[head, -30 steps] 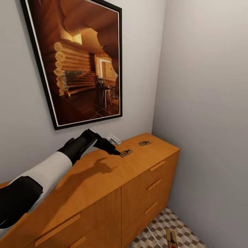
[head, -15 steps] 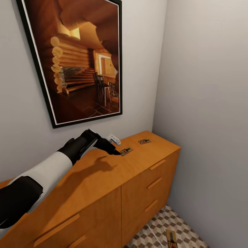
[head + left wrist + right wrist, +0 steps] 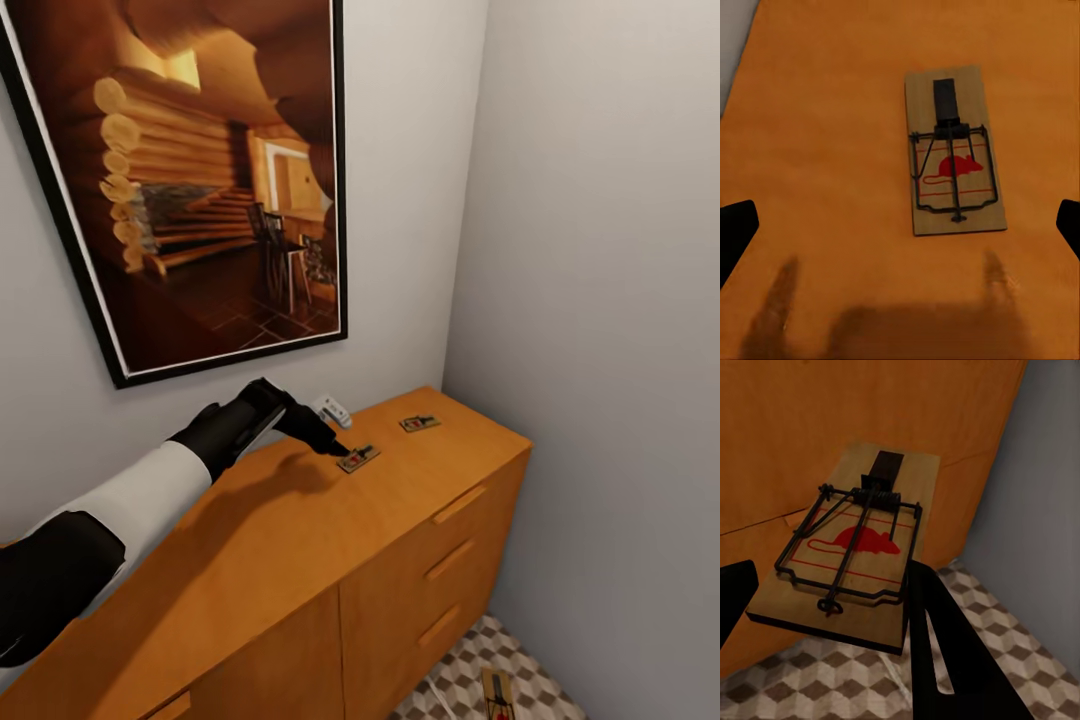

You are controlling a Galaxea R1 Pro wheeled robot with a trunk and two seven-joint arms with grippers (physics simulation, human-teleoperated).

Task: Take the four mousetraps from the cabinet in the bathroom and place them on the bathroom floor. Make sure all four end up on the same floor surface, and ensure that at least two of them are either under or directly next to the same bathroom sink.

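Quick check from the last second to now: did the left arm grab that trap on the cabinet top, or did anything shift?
No grab yet. The view itself swung, so the painting and cabinet shift in frame. The left gripper stays at the near mousetrap, fingers open either side of it in the wrist view. The far mousetrap has not moved, and the right gripper is shut on a held mousetrap above the bathroom floor.

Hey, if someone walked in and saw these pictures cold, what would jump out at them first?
Probably the big framed log-cabin picture on the wall above the cabinet. Next, the left gripper reaching down to a mousetrap on the cabinet top, fingers spread wide, with a second mousetrap further along. Then the right gripper holding a mousetrap over the cube-patterned floor.
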